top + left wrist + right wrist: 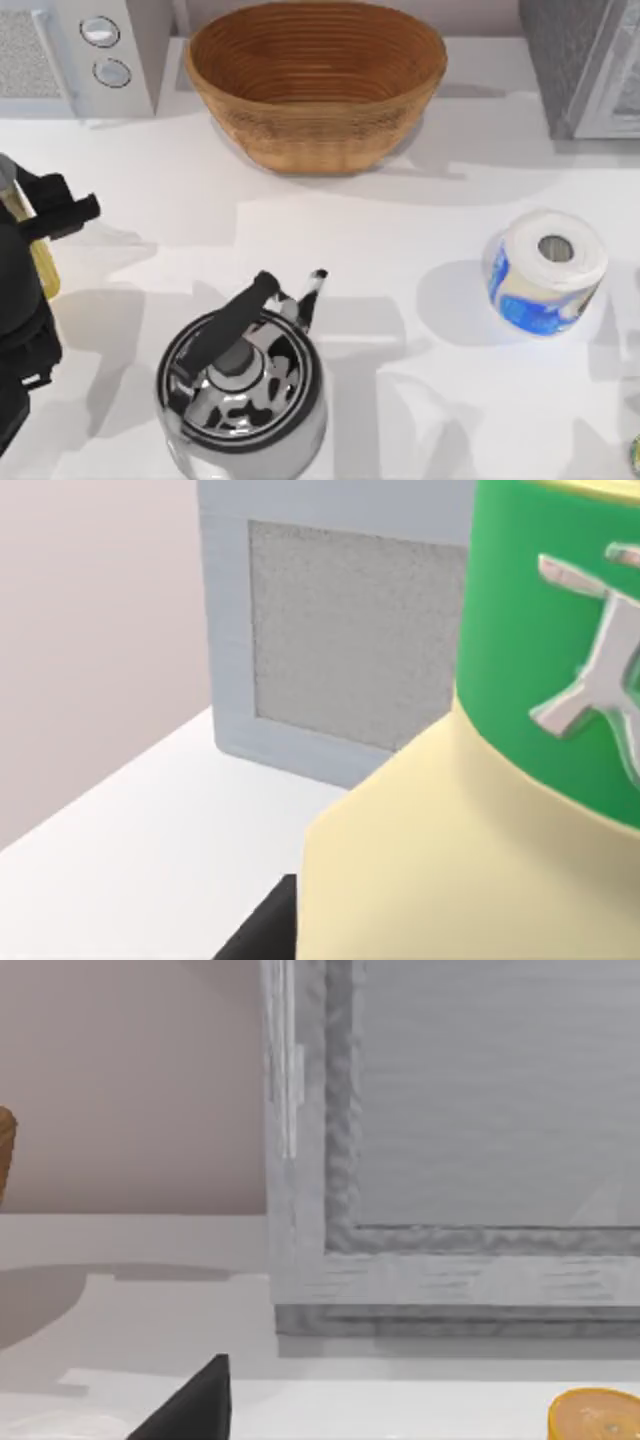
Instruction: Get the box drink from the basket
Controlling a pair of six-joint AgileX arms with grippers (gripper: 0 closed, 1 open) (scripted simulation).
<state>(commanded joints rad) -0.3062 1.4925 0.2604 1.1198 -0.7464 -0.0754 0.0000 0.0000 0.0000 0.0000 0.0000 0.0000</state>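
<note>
white table [400,230] w/ grey appliances along the back edge. the box drink [38,255] is out of the basket, at the table's far left edge, a pale-yellow sliver showing under our left gripper [50,215], which sits pinched on it; left wrist view has its green cap [560,660] and yellow shoulder right up close. the basket [315,85] sits at back centre, well apart from the drink. nearer the front, a steel kettle [240,385] w/ black handle stands left of centre, and a white-and-blue paper roll [545,270] lies on the right side. right arm: we can't tell its claw state; a dark finger tip [195,1405] shows in the right wrist view, near an orange round thing [595,1415].
</note>
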